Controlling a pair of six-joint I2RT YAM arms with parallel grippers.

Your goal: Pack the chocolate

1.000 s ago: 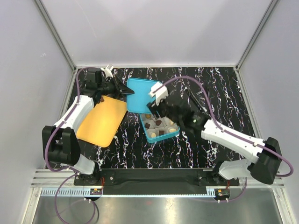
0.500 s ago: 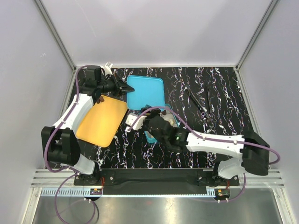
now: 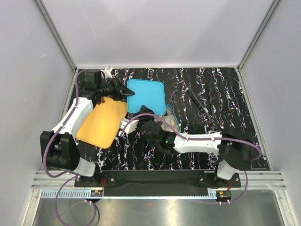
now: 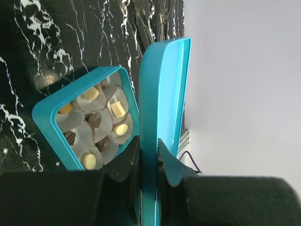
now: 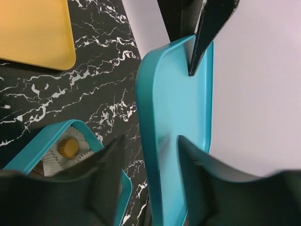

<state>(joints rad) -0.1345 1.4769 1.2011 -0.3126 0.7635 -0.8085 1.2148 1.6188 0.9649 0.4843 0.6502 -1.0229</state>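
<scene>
My left gripper point(image 4: 148, 143) is shut on the edge of the teal lid point(image 4: 162, 94) and holds it roughly flat, off the table; both also show in the top view, the gripper point(image 3: 123, 89) and the lid point(image 3: 146, 96). The teal box point(image 4: 44, 115) lies open beside it, with dark chocolate point(image 4: 95, 120) and cream chocolate point(image 4: 117, 109) in paper cups. My right gripper point(image 5: 150, 141) is open with the lid's near rim point(image 5: 153, 122) between its fingers, apart from both. In the top view my right arm point(image 3: 188, 140) covers most of the box point(image 3: 170, 108).
An orange tray point(image 3: 101, 123) lies left of the box, also in the right wrist view point(image 5: 33, 33). Black tongs point(image 3: 197, 103) lie at the back right. The left gripper's fingers point(image 5: 207, 33) grip the lid's left edge.
My right arm has swung left and forward across the box; its open gripper now straddles the lid's rim. The left gripper keeps holding the lid, shifted only slightly.
</scene>
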